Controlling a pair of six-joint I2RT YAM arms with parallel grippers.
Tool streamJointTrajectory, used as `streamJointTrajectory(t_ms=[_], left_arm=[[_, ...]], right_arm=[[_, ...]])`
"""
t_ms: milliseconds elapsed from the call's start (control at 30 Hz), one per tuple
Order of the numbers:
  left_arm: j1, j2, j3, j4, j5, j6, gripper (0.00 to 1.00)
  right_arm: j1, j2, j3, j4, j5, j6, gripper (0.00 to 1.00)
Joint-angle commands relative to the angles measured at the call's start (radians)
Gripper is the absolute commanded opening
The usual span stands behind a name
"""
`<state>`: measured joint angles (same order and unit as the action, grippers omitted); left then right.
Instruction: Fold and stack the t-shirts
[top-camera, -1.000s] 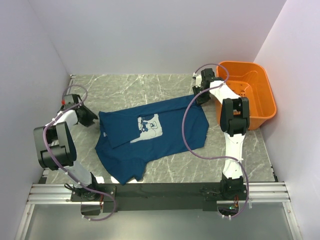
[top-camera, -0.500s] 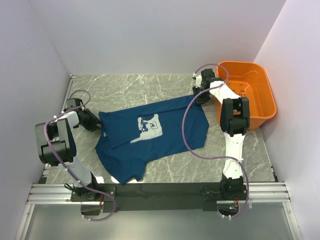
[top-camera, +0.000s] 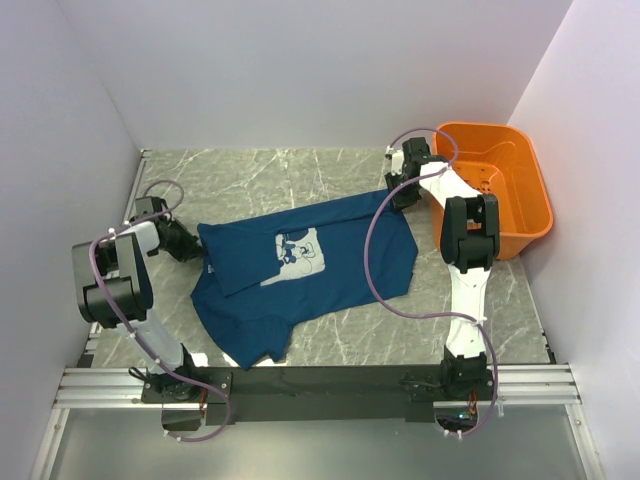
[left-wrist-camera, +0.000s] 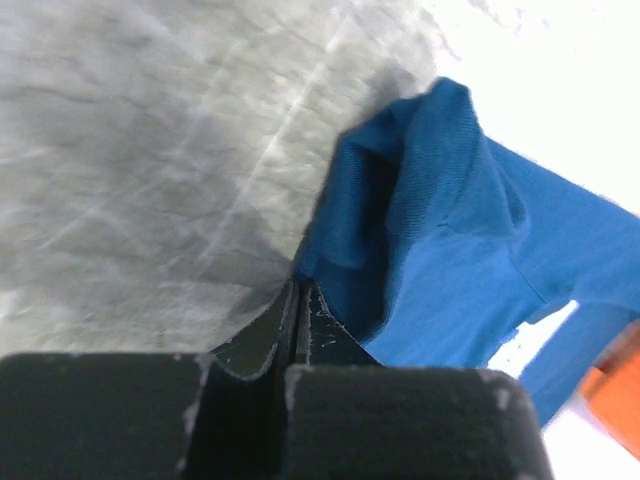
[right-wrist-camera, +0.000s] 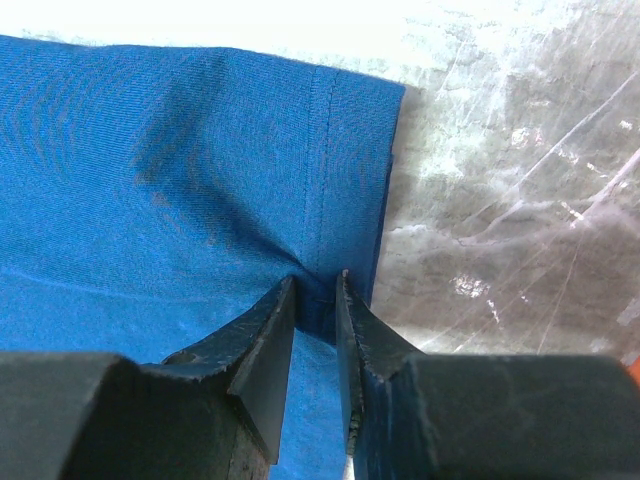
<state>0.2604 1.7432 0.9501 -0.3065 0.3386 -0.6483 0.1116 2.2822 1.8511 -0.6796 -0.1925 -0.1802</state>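
A dark teal-blue t-shirt (top-camera: 340, 275) with a pale print (top-camera: 297, 255) lies spread on the marble table, its lower left part folded over. My left gripper (top-camera: 196, 252) sits low at the shirt's left sleeve edge. In the left wrist view its jaws (left-wrist-camera: 297, 285) are pressed together, with the t-shirt's (left-wrist-camera: 450, 250) puckered edge pinched at the tips. At the shirt's far right corner, my right gripper (top-camera: 397, 198) is part open on the hem. The right wrist view shows a bunch of the t-shirt (right-wrist-camera: 180, 150) between this gripper's (right-wrist-camera: 316, 280) fingers.
An orange plastic basket (top-camera: 520, 215) stands at the back right against the wall, just right of the right arm; its corner (left-wrist-camera: 615, 385) shows in the left wrist view. White walls enclose the table on three sides. A purple cable (top-camera: 380, 290) crosses the shirt's right side.
My left arm has shifted slightly towards the shirt's left sleeve, and its jaws have closed on the edge. The right arm and the shirt have not moved.
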Motion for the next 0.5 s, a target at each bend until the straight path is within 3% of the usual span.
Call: streamJointTrajectory(t_ms=[0, 100, 267, 467], left_arm=[[-0.004, -0.053, 0.039, -0.058, -0.133, 0.036, 0.01], [-0.003, -0.122, 0.082, -0.108, -0.268, 0.061, 0.01], [-0.004, -0.166, 0.133, -0.173, -0.334, 0.096, 0.02], [-0.004, -0.174, 0.118, -0.183, -0.388, 0.105, 0.35]], right_arm=[[-0.006, -0.044, -0.012, 0.003, -0.012, -0.005, 0.31], [-0.006, -0.043, -0.012, 0.003, -0.008, -0.004, 0.31], [-0.009, -0.035, -0.003, 0.0, -0.007, -0.002, 0.31], [-0.009, -0.032, 0.003, -0.002, -0.007, -0.001, 0.31]])
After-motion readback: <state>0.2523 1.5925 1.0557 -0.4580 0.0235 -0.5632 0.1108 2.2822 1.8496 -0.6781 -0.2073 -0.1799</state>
